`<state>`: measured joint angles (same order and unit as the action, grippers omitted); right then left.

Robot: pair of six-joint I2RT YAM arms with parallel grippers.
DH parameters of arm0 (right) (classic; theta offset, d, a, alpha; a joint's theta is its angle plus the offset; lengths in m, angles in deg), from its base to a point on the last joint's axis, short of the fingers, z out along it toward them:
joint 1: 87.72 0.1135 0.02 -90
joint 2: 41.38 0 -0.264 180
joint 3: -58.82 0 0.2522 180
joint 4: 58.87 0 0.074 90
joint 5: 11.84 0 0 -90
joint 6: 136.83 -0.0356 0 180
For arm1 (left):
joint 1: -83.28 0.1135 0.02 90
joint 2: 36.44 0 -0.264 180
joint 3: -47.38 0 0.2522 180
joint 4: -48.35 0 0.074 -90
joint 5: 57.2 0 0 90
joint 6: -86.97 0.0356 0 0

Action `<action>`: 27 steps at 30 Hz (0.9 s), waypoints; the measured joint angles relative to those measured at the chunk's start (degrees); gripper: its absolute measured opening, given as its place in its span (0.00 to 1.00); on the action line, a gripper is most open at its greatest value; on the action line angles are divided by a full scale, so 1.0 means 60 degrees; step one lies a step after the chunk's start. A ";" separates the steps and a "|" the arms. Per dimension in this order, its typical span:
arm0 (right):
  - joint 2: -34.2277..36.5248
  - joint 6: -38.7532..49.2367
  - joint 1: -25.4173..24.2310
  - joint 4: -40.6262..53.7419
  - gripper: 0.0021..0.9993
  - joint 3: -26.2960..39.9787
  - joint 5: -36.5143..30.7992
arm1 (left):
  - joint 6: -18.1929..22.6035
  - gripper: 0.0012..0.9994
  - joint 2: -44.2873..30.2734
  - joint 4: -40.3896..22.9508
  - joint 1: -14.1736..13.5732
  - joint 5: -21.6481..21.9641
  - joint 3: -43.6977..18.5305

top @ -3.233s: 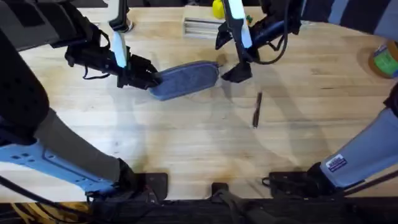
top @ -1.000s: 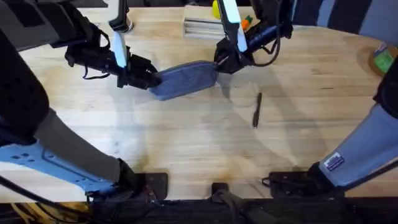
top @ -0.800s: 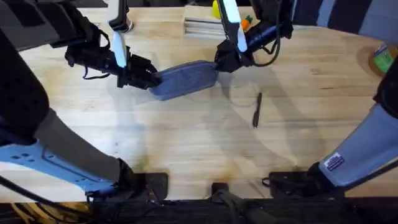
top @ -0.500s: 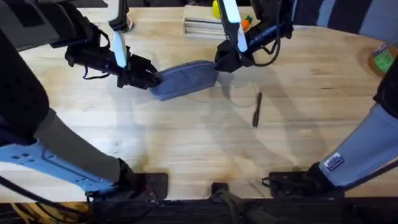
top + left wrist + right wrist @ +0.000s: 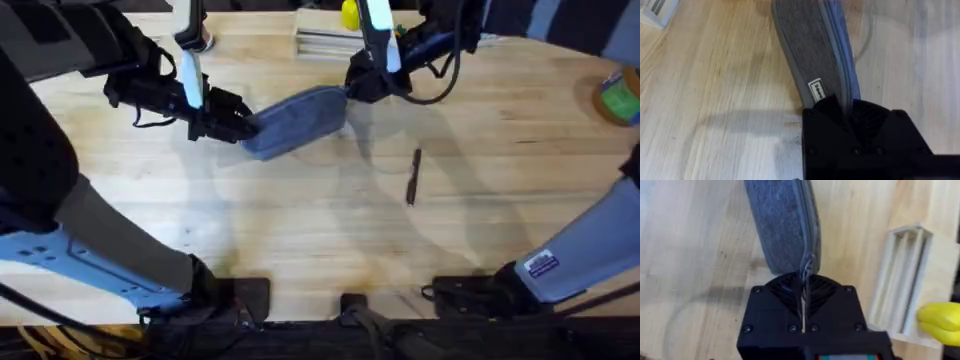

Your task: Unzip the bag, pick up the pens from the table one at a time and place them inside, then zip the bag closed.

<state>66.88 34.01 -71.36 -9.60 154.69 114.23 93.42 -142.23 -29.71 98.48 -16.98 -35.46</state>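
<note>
Bag [image 5: 295, 121]: on tabletop [image 5: 300, 220], far centre, right end raised. Left end effector [image 5: 238, 126]: clamped on bag's left end. Right end effector [image 5: 355, 88]: pinched shut on zipper pull [image 5: 806, 267]. Pen [image 5: 413, 176]: flat, right of bag, apart.

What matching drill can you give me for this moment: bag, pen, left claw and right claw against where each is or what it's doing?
Column 1:
1. bag
2. pen
3. left claw
4. right claw

Column 2:
A. lying loose on the bare table, apart from both arms
B. shut on the bag's left end
C. pinching the zipper pull at the bag's right end
D. held at both ends, its right end lifted

Pairs: 1-D, 2-A, 3-B, 4-C
</note>
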 joint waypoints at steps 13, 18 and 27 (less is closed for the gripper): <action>-0.0800 0.0003 0.0000 -0.0282 0.03 -0.0007 0.0254 | 0.0003 0.04 0.0000 0.0004 0.0000 -0.0025 -0.0004; -0.0800 0.0003 0.0004 -0.0285 0.03 -0.0011 0.0546 | 0.0003 0.04 0.0000 -0.0003 0.0006 -0.0018 -0.0004; -0.0800 -0.0480 0.0556 -0.0395 0.03 -0.0015 0.0637 | 0.0003 0.04 0.0000 -0.0003 0.0011 0.0004 -0.0003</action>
<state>62.08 31.14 -68.02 -11.97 154.60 118.06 93.44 -142.23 -29.73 98.55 -16.96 -35.48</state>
